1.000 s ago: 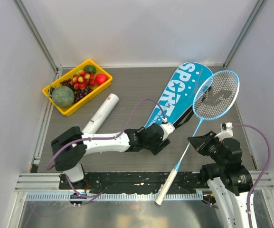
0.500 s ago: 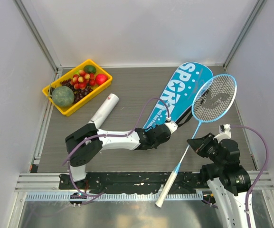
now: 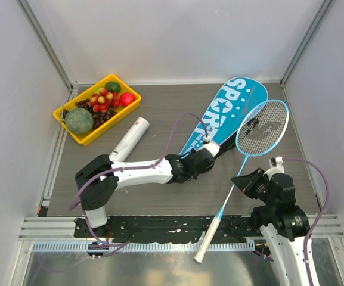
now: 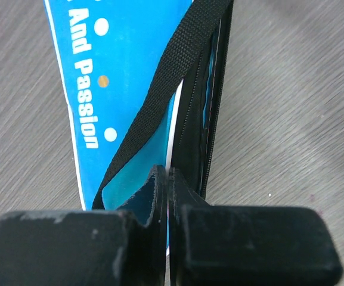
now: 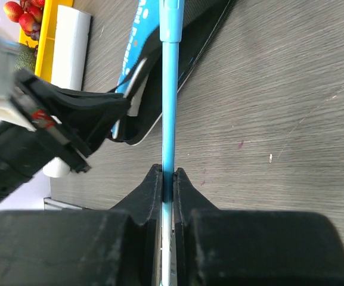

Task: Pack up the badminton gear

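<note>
The blue "SPORT" racket bag [image 3: 226, 113] lies on the table at back right, narrow end toward me. My left gripper [image 3: 208, 150] is shut on the edge of that end's opening; in the left wrist view my left gripper [image 4: 169, 179] pinches a thin layer of the bag [image 4: 85, 89] beside its black strap [image 4: 172, 65]. My right gripper [image 3: 241, 179] is shut on the blue shaft [image 5: 170, 89] of a light-blue-framed racket [image 3: 262, 127], whose head overlaps the bag's right side. Its white handle [image 3: 206, 241] juts over the front rail. The white tube [image 3: 130, 140] lies at left.
A yellow tray [image 3: 82, 139] of fruit sits at back left, just beyond the tube's far end. A metal rail [image 3: 177, 225] runs along the table's near edge. Side walls stand close on both sides.
My left gripper reached forward to the bag's narrow end and shut on its edge. The right arm lowered the racket a little, and its head still overlaps the bag.
</note>
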Tool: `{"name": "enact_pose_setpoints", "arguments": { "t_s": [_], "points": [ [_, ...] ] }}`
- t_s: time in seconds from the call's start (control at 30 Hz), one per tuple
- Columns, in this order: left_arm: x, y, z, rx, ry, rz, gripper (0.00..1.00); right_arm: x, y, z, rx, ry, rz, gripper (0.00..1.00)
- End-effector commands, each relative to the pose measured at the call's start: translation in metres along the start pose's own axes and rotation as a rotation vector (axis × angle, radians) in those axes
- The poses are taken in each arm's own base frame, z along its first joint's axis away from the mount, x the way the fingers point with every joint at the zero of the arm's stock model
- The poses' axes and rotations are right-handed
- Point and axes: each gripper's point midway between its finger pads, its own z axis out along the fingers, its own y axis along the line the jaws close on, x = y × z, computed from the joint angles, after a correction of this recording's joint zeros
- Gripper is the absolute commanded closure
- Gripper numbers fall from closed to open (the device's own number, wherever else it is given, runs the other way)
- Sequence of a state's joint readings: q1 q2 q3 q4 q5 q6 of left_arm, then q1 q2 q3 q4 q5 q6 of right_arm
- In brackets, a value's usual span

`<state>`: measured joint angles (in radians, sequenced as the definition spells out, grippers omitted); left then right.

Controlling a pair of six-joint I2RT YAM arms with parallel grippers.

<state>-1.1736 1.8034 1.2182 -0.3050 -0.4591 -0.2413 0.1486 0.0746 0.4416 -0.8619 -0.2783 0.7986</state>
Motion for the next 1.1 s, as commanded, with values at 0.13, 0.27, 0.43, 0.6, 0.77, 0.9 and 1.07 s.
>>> {"name": "enact_pose_setpoints", "arguments": {
  "t_s": [0.13,0.27,0.43,0.6,0.77,0.9,1.07],
  "points": [
    [-0.056,0.02,-0.038,0.07,-0.064,-0.274,1.0,0.01,0.002,0.013,-0.055,0.043,0.057,0.95],
    [-0.066,0.022,-0.045,0.137,-0.053,-0.355,1.0,0.022,-0.004,0.01,-0.045,0.08,0.067,0.95],
    [-0.07,0.025,-0.048,0.131,-0.073,-0.383,1.0,0.041,-0.009,0.01,-0.059,0.159,0.097,0.95],
    [-0.072,0.021,-0.047,0.148,-0.068,-0.433,1.0,0.048,-0.006,0.011,-0.109,0.162,0.157,0.95],
    [-0.081,0.02,-0.051,0.176,-0.083,-0.462,1.0,0.057,-0.003,0.012,-0.143,0.207,0.2,0.95],
    [-0.085,0.023,-0.053,0.161,-0.094,-0.463,1.0,0.06,0.001,0.01,-0.168,0.227,0.215,0.95],
    [-0.085,0.029,-0.054,0.145,-0.099,-0.471,1.0,0.059,0.014,0.004,-0.222,0.238,0.241,0.95]
  ]
}}
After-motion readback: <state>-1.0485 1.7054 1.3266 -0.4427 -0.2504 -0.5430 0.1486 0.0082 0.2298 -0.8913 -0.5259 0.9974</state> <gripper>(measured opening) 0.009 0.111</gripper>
